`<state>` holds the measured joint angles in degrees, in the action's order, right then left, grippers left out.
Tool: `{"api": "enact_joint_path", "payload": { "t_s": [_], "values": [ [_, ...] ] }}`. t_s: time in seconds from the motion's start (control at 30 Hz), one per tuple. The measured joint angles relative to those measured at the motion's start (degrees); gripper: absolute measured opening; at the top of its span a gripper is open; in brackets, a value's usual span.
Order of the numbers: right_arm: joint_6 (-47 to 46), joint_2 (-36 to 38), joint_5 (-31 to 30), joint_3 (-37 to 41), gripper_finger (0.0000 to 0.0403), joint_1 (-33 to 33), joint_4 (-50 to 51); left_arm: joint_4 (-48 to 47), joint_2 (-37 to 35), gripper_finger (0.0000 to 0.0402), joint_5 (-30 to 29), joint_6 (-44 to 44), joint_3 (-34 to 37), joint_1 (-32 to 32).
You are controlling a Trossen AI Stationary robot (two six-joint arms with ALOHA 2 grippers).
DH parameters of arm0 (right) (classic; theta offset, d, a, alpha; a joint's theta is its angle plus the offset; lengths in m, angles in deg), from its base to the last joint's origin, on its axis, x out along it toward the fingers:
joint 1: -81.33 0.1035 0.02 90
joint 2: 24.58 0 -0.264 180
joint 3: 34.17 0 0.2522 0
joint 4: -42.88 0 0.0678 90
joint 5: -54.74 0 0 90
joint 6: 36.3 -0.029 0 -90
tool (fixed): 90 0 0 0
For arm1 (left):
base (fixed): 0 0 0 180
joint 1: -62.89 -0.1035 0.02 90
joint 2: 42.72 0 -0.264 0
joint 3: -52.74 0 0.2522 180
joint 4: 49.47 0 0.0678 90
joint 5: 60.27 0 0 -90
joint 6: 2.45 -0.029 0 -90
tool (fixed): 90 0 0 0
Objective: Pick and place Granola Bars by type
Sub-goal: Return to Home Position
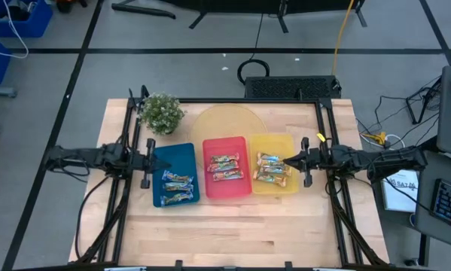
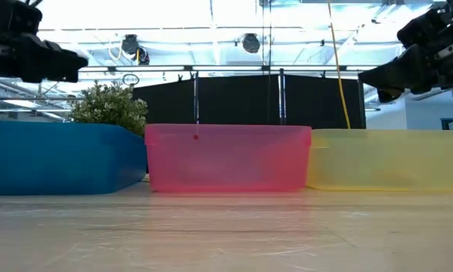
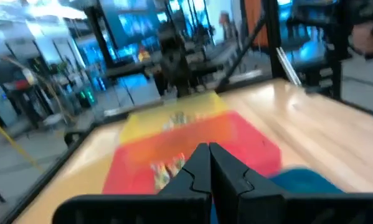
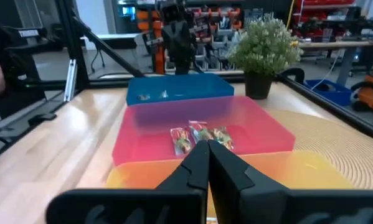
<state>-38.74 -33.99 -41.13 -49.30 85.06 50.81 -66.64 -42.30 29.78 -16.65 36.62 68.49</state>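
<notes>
"Granola Bars (image 1: 226,167): is either end effector gripping one?"

"No. From my console, the dark two-finger left end effector (image 1: 154,160) is clenched on nothing, with its fingers (image 3: 195,168) pressed tip to tip. It hangs above the outer edge of the blue plastic tray (image 1: 176,154). The dark right end effector (image 1: 291,160) is likewise clenched and empty, raised over the outer edge of the translucent yellow plastic tray (image 1: 274,143)."

"And the bars themselves?"

"I see the small, shiny wrapped bars sorted by type in three trays. Blue-silver ones (image 1: 177,188) lie in the blue tray. Red-green multicoloured ones lie in the pink-red plastic tray (image 1: 225,145), which sits between the other two. Orange-gold ones (image 1: 271,169) lie in the yellow tray. The trays stand side by side, touching or nearly so, on the pale wooden surface (image 1: 233,233). Behind them lies a round tan mat (image 1: 225,120). A small potted plant (image 1: 162,113) with green-white foliage stands near the far corner on the left arm's side."
</notes>
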Motion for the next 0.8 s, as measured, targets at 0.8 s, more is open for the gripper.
{"api": "enact_joint_path", "payload": {
  "t_s": [0.8],
  "values": [
    [6.32,8.50,-0.02,0.50,0.0000,0.00,0.55,5.23,1.15,0.0001,2.67,-0.68,1.78,-1.45]
  ]
}}
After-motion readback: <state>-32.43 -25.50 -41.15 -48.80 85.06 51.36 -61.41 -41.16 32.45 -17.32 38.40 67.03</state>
